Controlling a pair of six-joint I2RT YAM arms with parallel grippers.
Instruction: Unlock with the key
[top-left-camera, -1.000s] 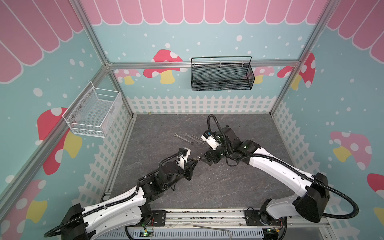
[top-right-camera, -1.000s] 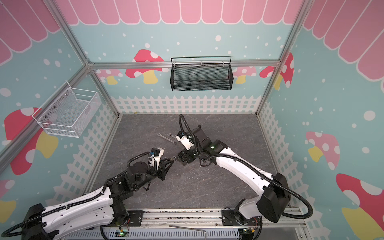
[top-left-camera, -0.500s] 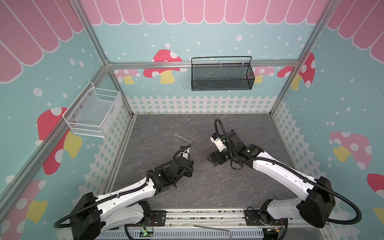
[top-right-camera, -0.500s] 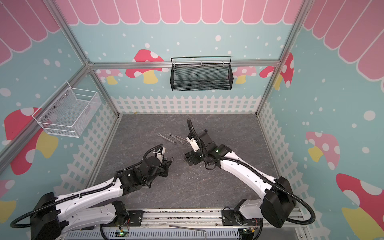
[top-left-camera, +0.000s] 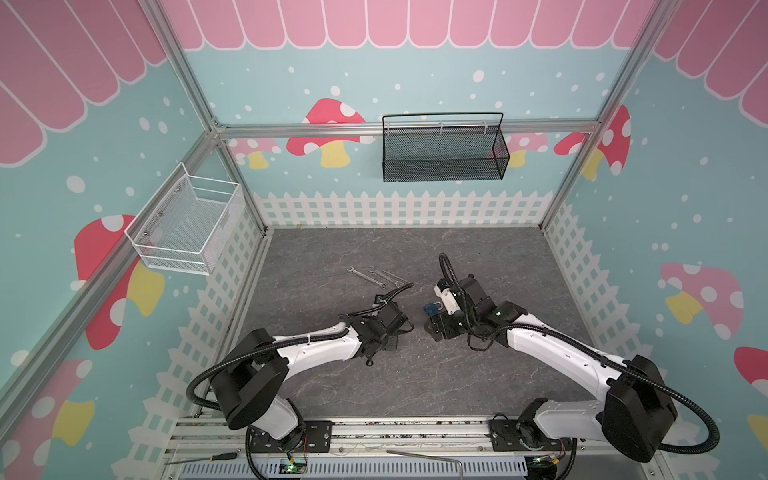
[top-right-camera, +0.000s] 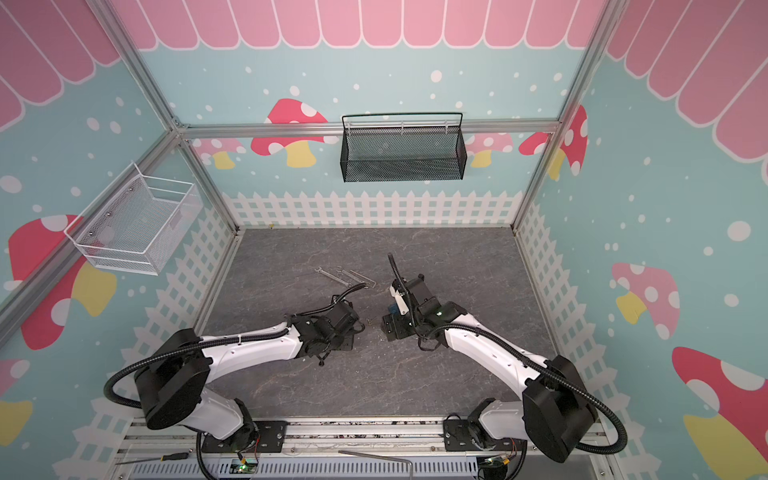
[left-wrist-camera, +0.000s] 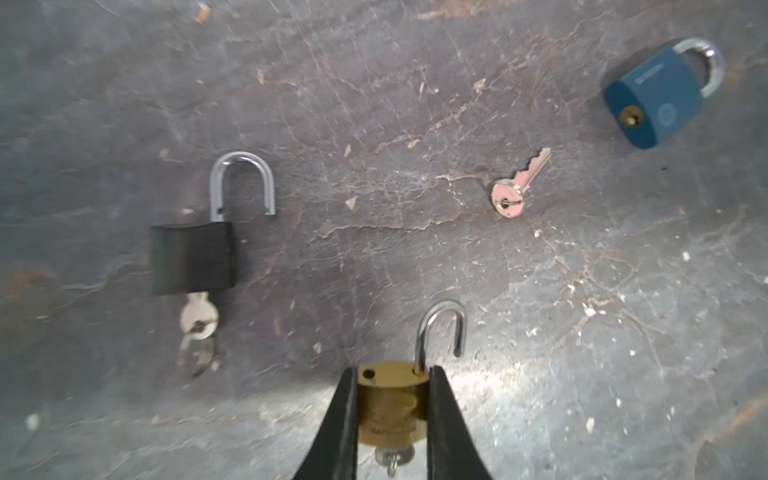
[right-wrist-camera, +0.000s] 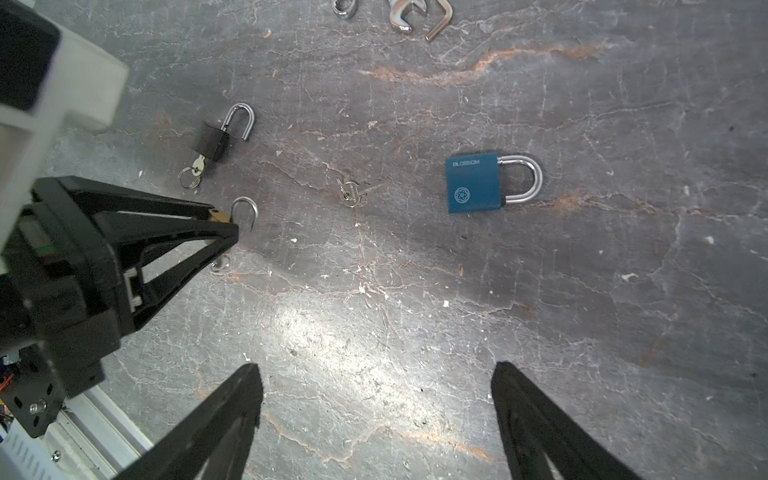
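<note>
Brass padlock (left-wrist-camera: 390, 401); black padlock (left-wrist-camera: 191, 257); blue padlock (right-wrist-camera: 473, 183), white emblem. Loose key (left-wrist-camera: 508, 199) pinkish. Tabletop (right-wrist-camera: 415, 291) dark grey, pale veining.

— What sort of place is this?

— A robot test cell in a lab, dressed like a toy set. Two white-and-black robot arms (top-left-camera: 316, 353) are mounted on a silver aluminium rail (top-left-camera: 395, 434) along a grey slate-patterned bench (top-left-camera: 415, 382).

— And the walls?

— Printed teal panels (top-left-camera: 415, 75) with red mushrooms, framed by bare aluminium bars (top-left-camera: 257, 133). A black mesh basket (top-left-camera: 442, 156) and a white wire basket (top-left-camera: 187, 224) hang on them. A blue padlock (right-wrist-camera: 473, 183) and a small loose key (left-wrist-camera: 513, 189) lie on the bench.
</note>
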